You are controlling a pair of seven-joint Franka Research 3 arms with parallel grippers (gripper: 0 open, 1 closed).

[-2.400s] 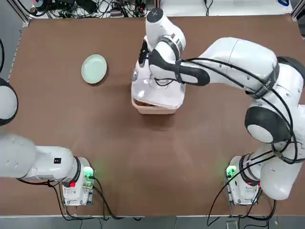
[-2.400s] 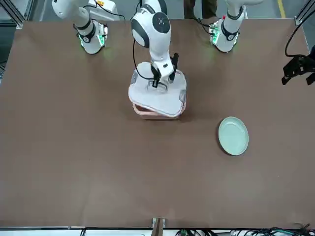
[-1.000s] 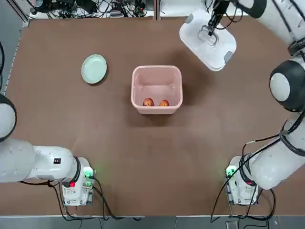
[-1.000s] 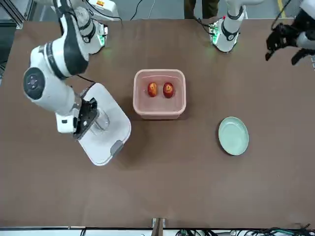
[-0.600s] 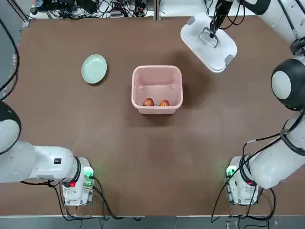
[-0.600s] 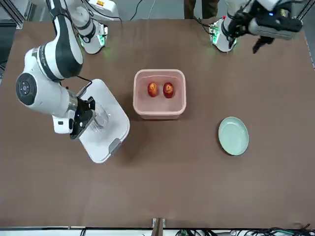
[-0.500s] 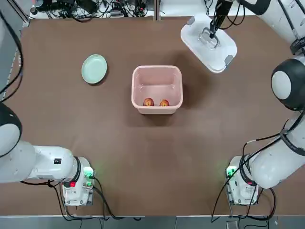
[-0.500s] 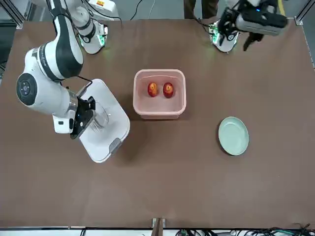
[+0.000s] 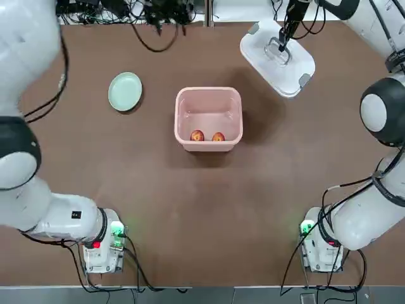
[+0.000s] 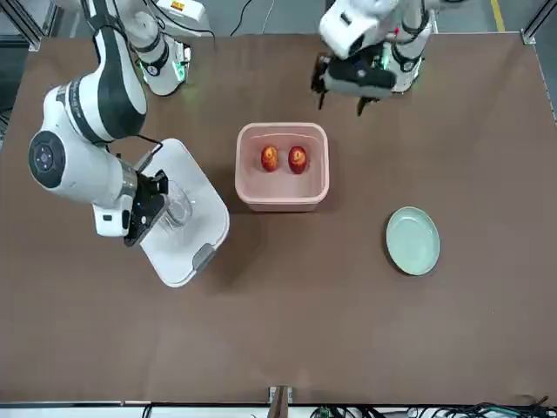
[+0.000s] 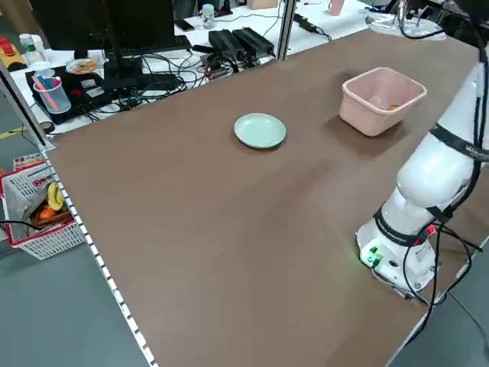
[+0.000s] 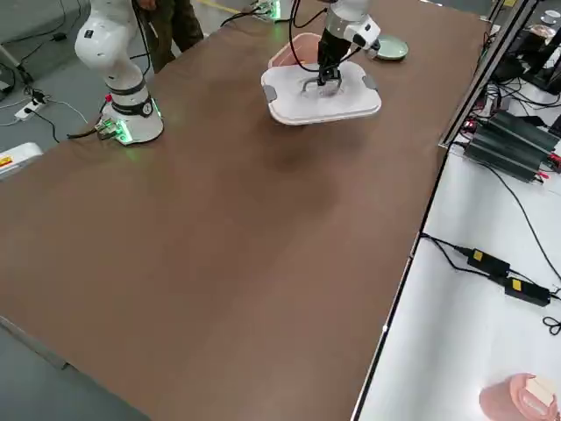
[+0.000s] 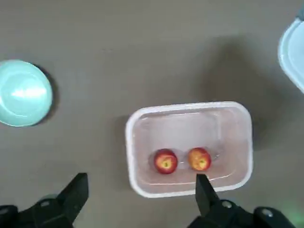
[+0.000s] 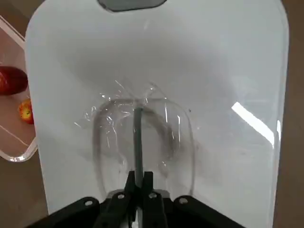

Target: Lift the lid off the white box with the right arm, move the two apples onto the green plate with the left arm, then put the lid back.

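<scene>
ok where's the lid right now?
The lid is off the white box, on the robot's right at the table's far side in the top view, with the right tool shut on its handle.

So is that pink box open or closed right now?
Open. The white box shows both apples inside, while the right gripper holds the lid off to its side.

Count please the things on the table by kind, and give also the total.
Apples: 2
White box: 1
Lid: 1
Green plate: 1
Total: 5
</scene>
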